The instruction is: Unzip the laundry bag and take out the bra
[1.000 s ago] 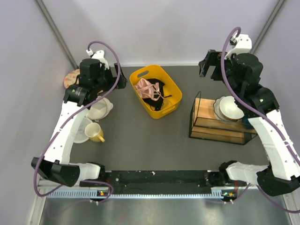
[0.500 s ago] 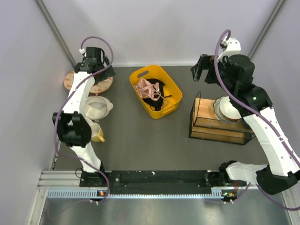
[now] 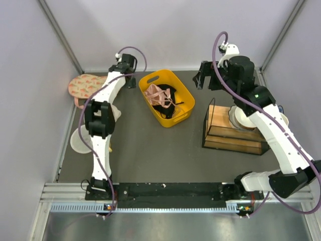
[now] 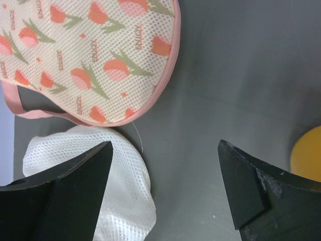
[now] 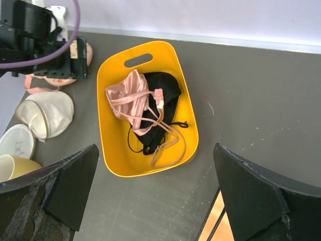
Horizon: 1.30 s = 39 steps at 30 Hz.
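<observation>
The laundry bag [image 3: 85,85], pale pink with orange-red flower prints and pink edging, lies flat at the far left of the table. It fills the top left of the left wrist view [image 4: 85,55] and shows behind the left arm in the right wrist view [image 5: 47,80]. No bra with smooth cups is in view. My left gripper [image 3: 129,80] [image 4: 164,145] is open and empty above the dark table, just right of the bag. My right gripper [image 3: 203,80] [image 5: 155,148] is open and empty, high above the table right of the yellow basket.
A white rounded mesh item [image 4: 100,181] [image 5: 45,115] lies just in front of the bag. The yellow basket [image 3: 186,95] [image 5: 188,125] holds a pink strappy garment [image 5: 133,98] and a black one. A plate [image 3: 77,140] and a mug sit near left. A wire rack [image 3: 235,135] with a bowl stands at right.
My left wrist has come down toward the table just right of the bag, uncovering more of the bag. My right gripper has moved left toward the basket.
</observation>
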Motion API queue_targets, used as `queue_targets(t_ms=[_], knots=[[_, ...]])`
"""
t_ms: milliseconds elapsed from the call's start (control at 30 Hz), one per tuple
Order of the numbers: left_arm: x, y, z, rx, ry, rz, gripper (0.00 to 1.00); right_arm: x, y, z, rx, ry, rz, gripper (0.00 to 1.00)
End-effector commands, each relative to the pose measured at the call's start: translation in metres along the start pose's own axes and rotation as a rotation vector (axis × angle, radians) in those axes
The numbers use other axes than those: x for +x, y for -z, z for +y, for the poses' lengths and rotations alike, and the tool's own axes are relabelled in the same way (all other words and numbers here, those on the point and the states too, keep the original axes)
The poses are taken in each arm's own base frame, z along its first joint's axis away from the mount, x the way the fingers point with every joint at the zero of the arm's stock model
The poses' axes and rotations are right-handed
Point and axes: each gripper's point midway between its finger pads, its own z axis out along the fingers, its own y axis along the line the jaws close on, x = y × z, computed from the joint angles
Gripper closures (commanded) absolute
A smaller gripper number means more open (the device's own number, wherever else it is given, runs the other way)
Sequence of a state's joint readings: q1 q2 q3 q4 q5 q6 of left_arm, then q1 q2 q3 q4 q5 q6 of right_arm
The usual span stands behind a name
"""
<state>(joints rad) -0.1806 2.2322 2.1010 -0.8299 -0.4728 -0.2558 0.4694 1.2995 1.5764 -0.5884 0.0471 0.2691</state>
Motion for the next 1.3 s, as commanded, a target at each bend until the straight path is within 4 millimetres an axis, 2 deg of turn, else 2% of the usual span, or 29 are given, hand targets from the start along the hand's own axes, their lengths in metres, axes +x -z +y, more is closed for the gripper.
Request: queue_targets(t_ms=[0,67,267,400,533,633,667,733,833,867,933,967,1033,1067,1133,1167,1233,1267], knots=[[-0.018,-0.015,0.022,-0.134,-0.085,-0.067,0.09,-0.009,-0.008,0.015,-0.06,-0.023,-0.028,0.01],[-0.016,-0.025,0.026,-0.178,-0.109,-0.067,0.1,-0.007,-0.01,0.02,-0.089,-0.027,-0.017,0.01],[-0.01,-0.05,0.022,-0.179,-0.157,-0.062,0.13,-0.003,-0.018,0.021,-0.089,-0.031,0.0,0.01],[-0.009,-0.065,0.03,-0.168,-0.128,-0.048,0.14,-0.001,-0.022,0.021,-0.089,-0.034,0.01,0.01],[-0.009,-0.074,0.027,-0.146,-0.13,-0.05,0.24,0.0,-0.027,0.023,-0.097,-0.045,0.02,0.01],[-0.01,-0.08,0.022,-0.13,-0.131,-0.049,0.51,0.0,-0.03,0.026,-0.11,-0.052,0.027,0.01],[-0.009,-0.081,0.022,-0.129,-0.134,-0.047,0.75,0.0,-0.031,0.028,-0.12,-0.054,0.03,0.01],[-0.014,-0.077,0.027,-0.153,-0.12,-0.056,1.0,0.0,-0.034,0.031,-0.133,-0.058,0.035,0.01],[-0.028,-0.057,0.036,-0.173,-0.085,-0.088,1.0,0.001,-0.037,0.034,-0.146,-0.061,0.044,0.01],[-0.041,-0.039,0.041,-0.172,-0.062,-0.122,1.0,0.001,-0.037,0.035,-0.149,-0.064,0.046,0.01],[-0.054,-0.017,0.047,-0.164,-0.03,-0.156,1.0,0.0,-0.037,0.037,-0.157,-0.065,0.046,0.01],[-0.069,0.009,0.055,-0.155,0.003,-0.2,1.0,0.0,-0.036,0.038,-0.159,-0.066,0.045,0.01],[-0.084,0.037,0.063,-0.141,0.039,-0.248,1.0,-0.001,-0.033,0.039,-0.163,-0.065,0.04,0.01],[-0.097,0.067,0.072,-0.128,0.068,-0.297,1.0,-0.002,-0.032,0.038,-0.16,-0.064,0.036,0.01],[-0.11,0.099,0.082,-0.129,0.094,-0.352,1.0,-0.003,-0.029,0.038,-0.16,-0.063,0.031,0.01],[-0.119,0.131,0.101,-0.2,0.126,-0.409,1.0,-0.004,-0.025,0.039,-0.162,-0.063,0.023,0.01],[-0.126,0.169,0.122,-0.332,0.122,-0.473,1.0,-0.004,-0.022,0.038,-0.163,-0.066,0.021,0.01],[-0.127,0.201,0.13,-0.396,0.127,-0.517,1.0,-0.005,-0.018,0.04,-0.168,-0.063,0.013,0.01]])
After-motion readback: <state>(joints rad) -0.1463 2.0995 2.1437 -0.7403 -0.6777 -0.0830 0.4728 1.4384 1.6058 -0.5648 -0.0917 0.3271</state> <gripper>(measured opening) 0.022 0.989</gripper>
